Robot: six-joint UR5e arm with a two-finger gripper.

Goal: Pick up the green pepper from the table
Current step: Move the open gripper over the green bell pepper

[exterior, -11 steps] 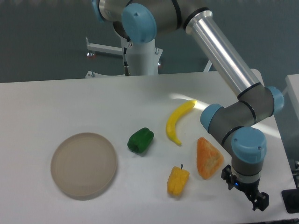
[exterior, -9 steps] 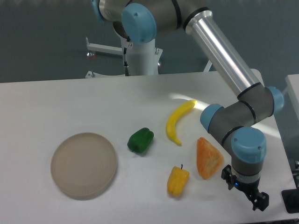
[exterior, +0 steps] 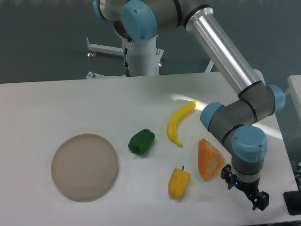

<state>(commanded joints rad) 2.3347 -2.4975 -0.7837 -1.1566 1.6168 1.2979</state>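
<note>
green pepper [exterior: 141, 141]: small, light, hard, shiny and slippery | pinch its lumpy sides | claw [exterior: 245, 192]: far right, spread

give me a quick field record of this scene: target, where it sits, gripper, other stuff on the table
target: green pepper, lying on the table, untouched
target neighbours: round beige plate to its left, yellow banana to its right
gripper: gripper near the table's front right edge, far from the pepper, holding nothing; jaws open
other items: yellow pepper, orange wedge-shaped piece
task step: pick not yet begun
</note>
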